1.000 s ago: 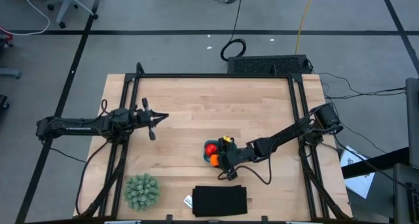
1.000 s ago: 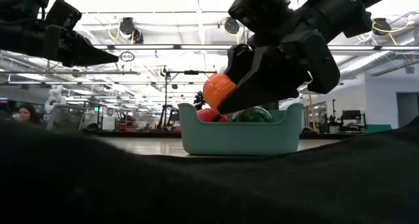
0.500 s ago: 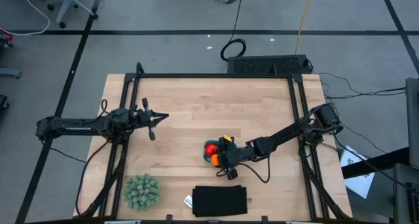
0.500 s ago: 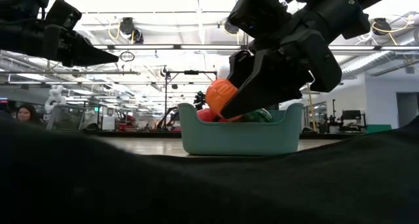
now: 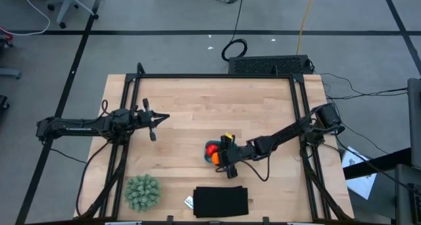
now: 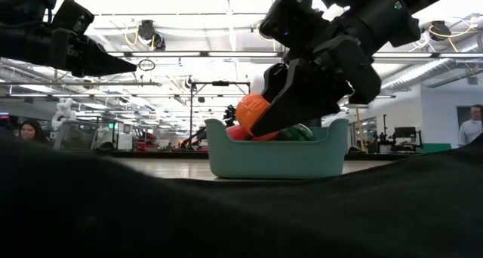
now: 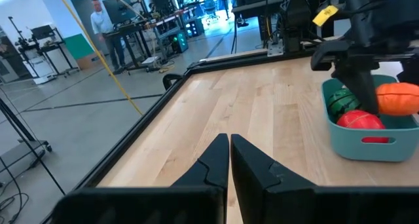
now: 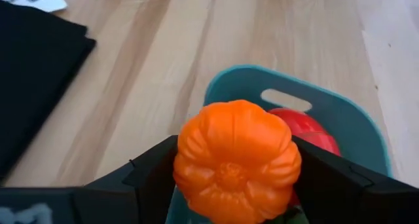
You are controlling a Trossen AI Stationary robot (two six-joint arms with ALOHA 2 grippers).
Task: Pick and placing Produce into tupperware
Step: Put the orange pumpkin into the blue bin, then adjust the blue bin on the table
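Note:
The teal tupperware (image 5: 209,156) stands right of the table's middle, toward the near edge. A red piece (image 7: 359,119) and a dark green striped piece (image 7: 341,99) of the produce lie in it. My right gripper (image 5: 221,160) is over the tub (image 6: 278,158), shut on the orange piece (image 8: 232,160). The piece's underside is lower than the rim in the low view. My left gripper (image 5: 164,117) waits shut at the table's left, well away from the tub (image 7: 366,144). My right gripper pinches the orange piece between its two fingers, one on each opposite side (image 8: 183,160). The fingers (image 6: 302,99) slant down from the table's right side. The piece (image 6: 253,113) sits at the tub's rim, above the red piece (image 8: 306,129); whether it touches it I cannot tell.
A spiky pale-green ball (image 5: 142,192) lies at the near left. A flat black rectangle (image 5: 221,201) with a white tag (image 5: 189,202) beside it lies by the near edge, just in front of the tub. People show in the room beyond the table.
My right gripper has rolled a little at the wrist and brought the orange piece slightly down, from above the tub's rim to level with it. It has kept its hold.

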